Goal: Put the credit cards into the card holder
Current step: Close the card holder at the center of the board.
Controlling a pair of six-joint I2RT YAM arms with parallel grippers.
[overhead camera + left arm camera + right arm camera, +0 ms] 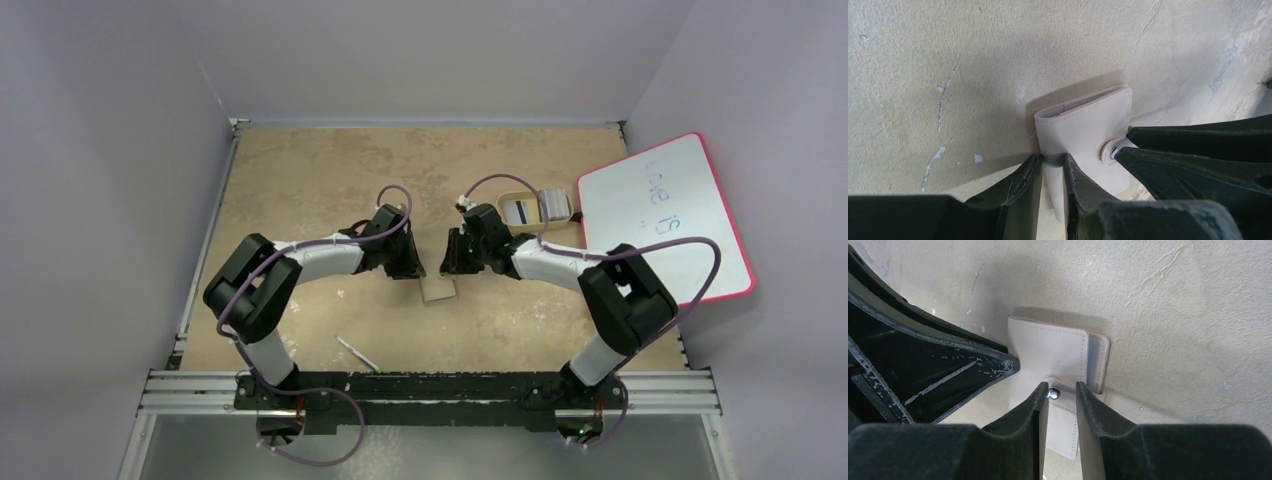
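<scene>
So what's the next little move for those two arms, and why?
Probably the right fingers should pinch the snap tab they straddle and pull it open, while the left fingers, seemingly clamped on its edge, steady the closed tan leather-like card holder. The pale cards wait in the beige oval tray.

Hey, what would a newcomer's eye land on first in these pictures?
Mid-table, the left gripper clamps the folded edge of a small tan leather-like card holder, while the right gripper straddles its snap tab. At the right edge sits a pink-edged whiteboard, with a beige oval tray of pale striped cards beside it.
</scene>
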